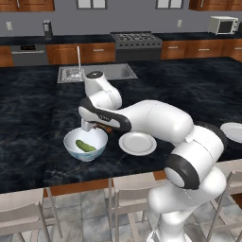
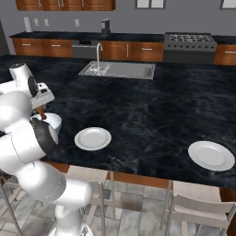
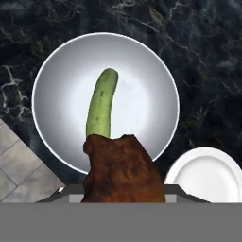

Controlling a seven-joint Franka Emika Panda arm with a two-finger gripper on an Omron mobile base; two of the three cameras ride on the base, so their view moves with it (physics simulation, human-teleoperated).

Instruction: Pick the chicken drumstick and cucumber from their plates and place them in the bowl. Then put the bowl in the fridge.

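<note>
Fingers (image 3: 124,201) clamp the chicken drumstick (image 3: 124,170) above the bowl (image 3: 61,80) holding the cucumber (image 3: 101,104).

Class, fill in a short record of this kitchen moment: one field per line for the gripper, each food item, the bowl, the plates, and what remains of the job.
gripper: shut on the chicken drumstick, above the bowl
cucumber: lying inside the bowl
bowl: on the dark counter, near its front edge
near plate: empty, right of the bowl
far plate: empty, further right along the counter
remaining: release drumstick into bowl, then bowl to fridge
</note>
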